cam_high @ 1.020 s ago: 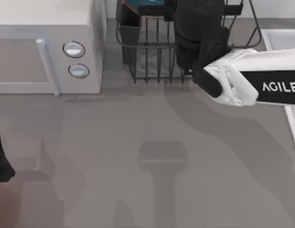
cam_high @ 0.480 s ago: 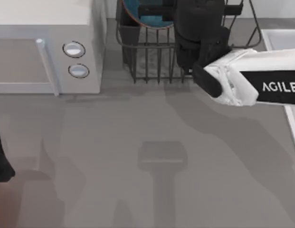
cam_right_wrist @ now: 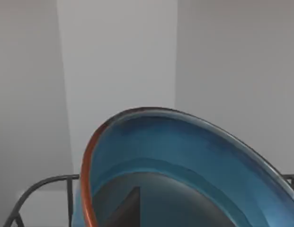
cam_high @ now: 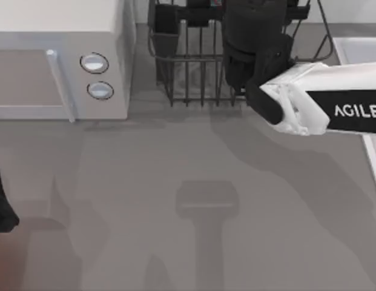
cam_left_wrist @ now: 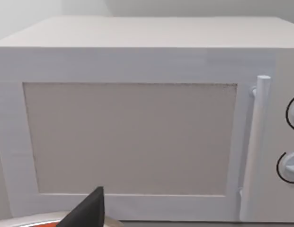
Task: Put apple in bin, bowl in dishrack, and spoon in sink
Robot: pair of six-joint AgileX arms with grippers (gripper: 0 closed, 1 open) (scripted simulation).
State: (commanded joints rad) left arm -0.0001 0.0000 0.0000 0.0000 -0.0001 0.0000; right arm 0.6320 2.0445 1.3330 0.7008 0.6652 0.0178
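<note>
- Left arm [cam_high: 1,206]: dark part visible at the far left edge of the top view, low over the worktop [cam_high: 175,182]. Parked.
- Left gripper: one dark fingertip [cam_left_wrist: 87,210] shows in the left wrist view; open or closed: cannot tell.
- Left wrist view faces a white box [cam_left_wrist: 137,118] with a pale door panel, an upright bar handle [cam_left_wrist: 258,142] and two round knobs [cam_left_wrist: 291,165] at one side. A thin red-orange strip [cam_left_wrist: 38,222] sits at the frame edge by the fingertip; too little shows to identify it.
- Top view: the same white box [cam_high: 60,60] stands at the back left of the worktop, knobs [cam_high: 94,63] facing its right side.
- Dishrack [cam_high: 194,66]: dark wire rack with upright bars, just right of the white box at the back centre; dark square cup [cam_high: 165,36] at its left corner.
- Right arm [cam_high: 321,103]: white link reaches in from the right edge, dark wrist over the right part of the dishrack.
- Right gripper: in the right wrist view a dark finger [cam_right_wrist: 125,210] shows against the bowl; jaw state: cannot tell.
- Bowl [cam_right_wrist: 184,165]: blue-teal, orange-brown rim, tilted, close in front of the right wrist camera, above the rack wire [cam_right_wrist: 42,189]. Contact with the gripper cannot be confirmed.
- Sink [cam_high: 357,51]: raised white rim at the right edge, partly under the right arm.
</note>
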